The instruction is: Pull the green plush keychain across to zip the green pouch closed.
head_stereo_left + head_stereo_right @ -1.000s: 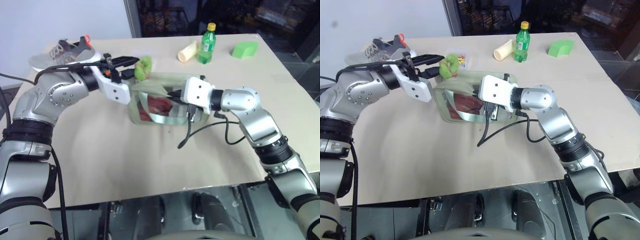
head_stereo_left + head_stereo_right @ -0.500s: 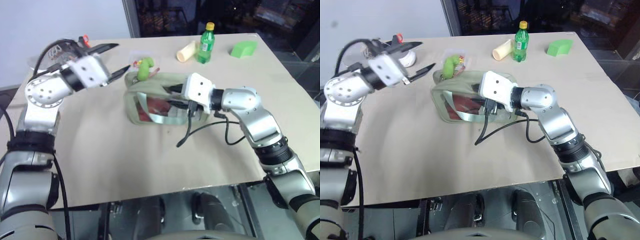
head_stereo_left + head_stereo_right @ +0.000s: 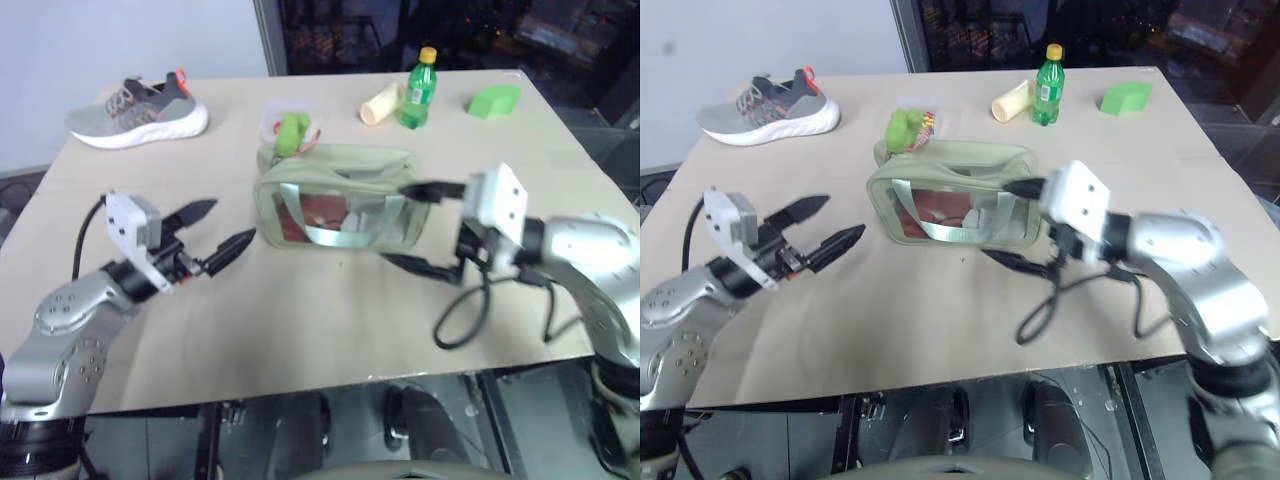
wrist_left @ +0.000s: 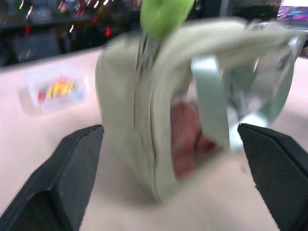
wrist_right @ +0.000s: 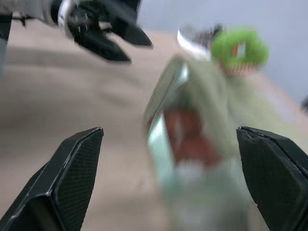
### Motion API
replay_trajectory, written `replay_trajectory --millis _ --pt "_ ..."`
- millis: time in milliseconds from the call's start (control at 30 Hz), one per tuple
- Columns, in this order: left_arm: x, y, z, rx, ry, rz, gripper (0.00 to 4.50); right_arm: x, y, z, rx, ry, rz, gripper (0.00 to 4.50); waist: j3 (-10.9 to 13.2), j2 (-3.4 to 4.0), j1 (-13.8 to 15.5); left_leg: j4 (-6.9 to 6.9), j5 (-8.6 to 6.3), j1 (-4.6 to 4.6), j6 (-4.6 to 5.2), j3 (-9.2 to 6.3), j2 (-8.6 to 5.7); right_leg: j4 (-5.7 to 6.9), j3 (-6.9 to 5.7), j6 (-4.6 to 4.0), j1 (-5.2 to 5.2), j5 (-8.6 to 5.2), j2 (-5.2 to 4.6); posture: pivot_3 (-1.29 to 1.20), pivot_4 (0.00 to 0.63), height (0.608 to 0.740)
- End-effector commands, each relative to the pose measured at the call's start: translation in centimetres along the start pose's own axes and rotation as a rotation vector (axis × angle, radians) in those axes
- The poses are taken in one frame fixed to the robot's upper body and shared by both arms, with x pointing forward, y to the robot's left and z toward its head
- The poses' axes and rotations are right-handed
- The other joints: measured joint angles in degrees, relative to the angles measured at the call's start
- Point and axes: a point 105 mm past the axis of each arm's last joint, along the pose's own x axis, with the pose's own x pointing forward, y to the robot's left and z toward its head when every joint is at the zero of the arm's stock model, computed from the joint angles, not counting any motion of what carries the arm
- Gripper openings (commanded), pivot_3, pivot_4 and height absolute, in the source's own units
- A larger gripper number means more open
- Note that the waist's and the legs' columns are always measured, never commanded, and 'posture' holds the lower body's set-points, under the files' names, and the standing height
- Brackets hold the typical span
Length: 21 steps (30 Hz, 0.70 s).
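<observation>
Fingers [image 3: 218,228] on both arms spread, apparently clear of green pouch [image 3: 335,197].

Green pouch [image 3: 335,195] — matt cloth, glossy clear panel; green plush keychain [image 3: 292,132] — fuzzy.

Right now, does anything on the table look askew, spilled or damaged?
Nothing stands out. The green pouch stands upright on the table, with the green plush keychain at its far left end. Both grippers, left and right, hang open, apart from it.
</observation>
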Motion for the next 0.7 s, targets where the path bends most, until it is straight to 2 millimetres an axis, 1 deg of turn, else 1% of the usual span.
replay_trajectory --millis 33,100,200,300,367,567,700 --pt "-0.4 0.1 1.1 0.042 -0.011 0.015 4.44 -1.8 1.6 0.9 -0.019 0.013 -0.01 4.5 0.0 0.0 0.2 0.02 -0.01 0.01 -0.01 -0.02 0.01 0.02 -0.01 -0.02 0.0 -0.01 0.0 0.0 0.15 0.74" --pt "0.1 0.4 0.9 0.045 -0.002 0.011 4.44 -2.1 1.9 0.7 -0.013 0.025 -0.021 4.5 0.0 0.0 0.4 0.03 -0.12 0.11 -0.22 -0.09 0.01 0.02 -0.08 -0.03 0.11 -0.02 0.0 0.0 0.15 0.74" --pt "0.9 0.6 1.0 0.052 -0.001 -0.009 4.44 -2.2 2.1 0.9 -0.014 0.017 -0.029 4.5 0.0 0.0 0.5 0.07 -0.14 0.11 -0.26 -0.16 0.01 0.02 -0.09 -0.03 0.1 -0.02 0.01 0.0 0.15 0.74" --pt "1.9 0.7 0.9 0.064 0.005 -0.046 4.44 -1.9 2.2 1.4 -0.028 -0.001 -0.032 4.5 0.0 0.01 0.7 0.07 -0.13 0.07 -0.24 -0.17 0.0 0.01 -0.08 -0.03 0.09 -0.02 0.02 0.0 0.15 0.74" --pt "2.7 0.7 0.8 0.074 0.006 -0.071 4.44 -1.7 2.2 1.6 -0.036 -0.01 -0.03 4.5 0.0 0.0 1.0 0.06 -0.01 0.01 -0.04 -0.16 -0.04 -0.03 -0.07 -0.03 0.08 -0.02 0.04 0.0 0.15 0.74" --pt "4.4 0.8 0.3 0.081 0.001 -0.106 4.44 -1.1 1.8 2.4 -0.067 -0.044 -0.049 4.5 0.0 -0.02 1.1 0.04 -0.03 -0.06 0.03 -0.12 -0.07 -0.17 -0.05 -0.02 0.09 -0.01 0.04 0.0 0.15 0.74" --pt "5.3 0.5 0.3 0.081 -0.022 -0.117 4.44 -0.7 1.5 2.7 -0.08 -0.059 -0.061 4.5 0.0 -0.02 1.1 0.04 -0.02 -0.06 0.04 -0.14 -0.06 -0.16 -0.07 -0.02 0.09 -0.01 0.04 0.0 0.15 0.74"
